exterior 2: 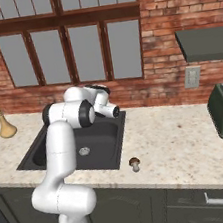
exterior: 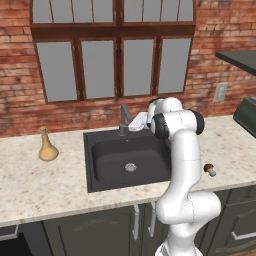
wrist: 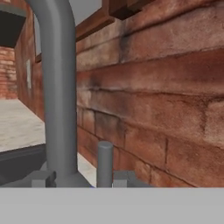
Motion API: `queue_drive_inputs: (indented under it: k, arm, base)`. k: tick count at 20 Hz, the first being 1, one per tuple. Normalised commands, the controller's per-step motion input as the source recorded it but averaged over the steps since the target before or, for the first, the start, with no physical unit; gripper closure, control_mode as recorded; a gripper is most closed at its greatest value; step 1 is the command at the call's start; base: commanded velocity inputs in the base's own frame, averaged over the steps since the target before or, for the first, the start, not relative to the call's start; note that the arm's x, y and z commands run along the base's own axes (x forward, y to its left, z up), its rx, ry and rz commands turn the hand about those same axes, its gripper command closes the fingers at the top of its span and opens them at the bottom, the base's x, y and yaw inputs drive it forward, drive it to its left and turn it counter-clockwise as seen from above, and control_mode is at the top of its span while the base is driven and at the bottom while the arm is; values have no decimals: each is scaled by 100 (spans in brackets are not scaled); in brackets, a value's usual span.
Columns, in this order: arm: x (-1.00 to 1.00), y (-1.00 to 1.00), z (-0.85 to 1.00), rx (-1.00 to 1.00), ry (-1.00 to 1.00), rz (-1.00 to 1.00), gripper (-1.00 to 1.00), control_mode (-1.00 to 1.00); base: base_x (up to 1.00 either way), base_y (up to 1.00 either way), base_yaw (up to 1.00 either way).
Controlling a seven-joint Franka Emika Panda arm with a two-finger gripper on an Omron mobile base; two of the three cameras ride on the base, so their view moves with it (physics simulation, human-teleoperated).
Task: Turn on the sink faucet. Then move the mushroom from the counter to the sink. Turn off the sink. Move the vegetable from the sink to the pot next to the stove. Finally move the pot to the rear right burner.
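While the gripper [wrist: 78,178] sits right up against the base of the faucet [wrist: 56,87], its jaws stand partly apart with the small upright handle [wrist: 105,162] just beside the right-hand tip, and I can't tell whether either tip actually presses on it. No water shows at the spout, so I judge the first step as not yet done. The risk I see is the fingers sliding past the thin lever instead of pushing it, since the thick spout crowds the left tip and the brick wall [wrist: 166,96] lies close ahead of the hand. A hard shove could jam a finger against the spout. The mushroom [exterior 2: 135,163] waits on the counter [exterior 2: 179,144], well behind the hand, beyond the sink [exterior: 127,160] edge, untouched.
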Motion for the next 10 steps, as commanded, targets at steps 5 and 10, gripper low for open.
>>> queue_drive_inputs:
  k: [5, 10]
  arm:
    - [36, -37, 0, 4, -1, -1, 100, -100]
    - [30, -42, 0, 4, -1, 0, 100, -100]
  base:
    - [0, 0, 0]
    - [0, 0, 0]
